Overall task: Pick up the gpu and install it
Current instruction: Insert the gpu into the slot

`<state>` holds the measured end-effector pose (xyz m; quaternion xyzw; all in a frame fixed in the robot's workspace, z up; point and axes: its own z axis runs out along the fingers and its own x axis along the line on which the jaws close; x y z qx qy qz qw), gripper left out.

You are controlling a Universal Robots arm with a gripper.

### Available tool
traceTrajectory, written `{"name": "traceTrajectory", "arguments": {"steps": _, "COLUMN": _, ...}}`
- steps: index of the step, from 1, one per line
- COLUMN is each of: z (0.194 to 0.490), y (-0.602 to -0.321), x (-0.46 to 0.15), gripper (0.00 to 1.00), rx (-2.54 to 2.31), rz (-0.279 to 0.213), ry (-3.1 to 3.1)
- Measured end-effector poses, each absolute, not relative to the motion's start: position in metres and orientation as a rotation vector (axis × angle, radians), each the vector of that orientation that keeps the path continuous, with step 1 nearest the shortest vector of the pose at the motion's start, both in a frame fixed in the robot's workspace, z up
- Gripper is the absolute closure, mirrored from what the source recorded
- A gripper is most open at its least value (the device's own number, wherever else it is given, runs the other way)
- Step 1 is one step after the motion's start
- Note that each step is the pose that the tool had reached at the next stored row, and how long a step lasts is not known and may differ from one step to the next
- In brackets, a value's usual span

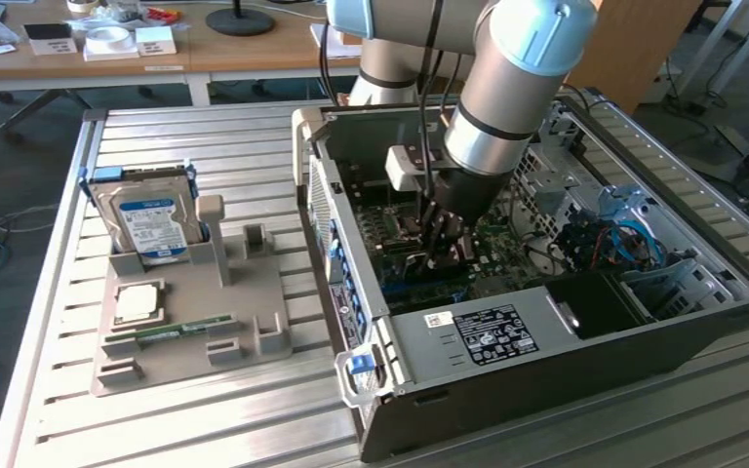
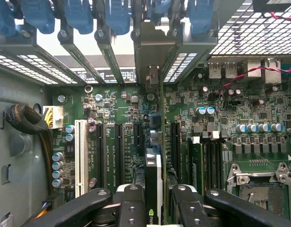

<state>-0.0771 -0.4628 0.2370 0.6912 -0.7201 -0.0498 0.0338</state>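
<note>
Gripper seemingly clamps gpu between motherboard slots.

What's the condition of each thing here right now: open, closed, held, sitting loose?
gpu: held edge-on by the gripper, over the motherboard slots.
Computer case: side open, insides exposed.
Hard drive: upright in the grey holder.
Memory stick: lying flat in the holder.

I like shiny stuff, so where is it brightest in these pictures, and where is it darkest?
Exterior view: sunlight glares off the ribbed metal table, while the inside of the computer case sits in shadow around the gripper. Wrist view: daylight shines white through the case's slots by the gpu, and the black fingers look dark and a bit soft up close.
</note>
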Motion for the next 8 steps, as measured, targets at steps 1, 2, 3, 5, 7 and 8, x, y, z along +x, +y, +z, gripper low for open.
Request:
{"name": "traceTrajectory", "arguments": {"steps": 1, "z": 0.2370, "y": -0.4628, "x": -0.0770, "gripper": 0.73, "rx": 2.126, "rz": -0.153, "ry": -2.215}}
{"name": "traceTrajectory", "arguments": {"steps": 2, "z": 0.2370, "y": -0.4628, "x": -0.0770, "gripper": 0.73, "rx": 2.126, "rz": -0.153, "ry": -2.215}}
{"name": "traceTrajectory", "arguments": {"steps": 3, "z": 0.2370, "y": -0.4628, "x": -0.0771, "gripper": 0.73, "rx": 2.126, "rz": -0.153, "ry": -2.215}}
{"name": "traceTrajectory", "arguments": {"steps": 5, "z": 0.2370, "y": -0.4628, "x": -0.0771, "gripper": 0.73, "rx": 2.126, "rz": -0.153, "ry": -2.215}}
{"name": "traceTrajectory", "arguments": {"steps": 7, "z": 0.2368, "y": -0.4628, "x": -0.0771, "gripper": 0.73, "rx": 2.126, "rz": -0.153, "ry": -2.215}}
{"name": "traceTrajectory", "arguments": {"steps": 8, "z": 0.2363, "y": -0.4628, "x": -0.0771, "gripper": 0.73, "rx": 2.126, "rz": -0.153, "ry": -2.215}}
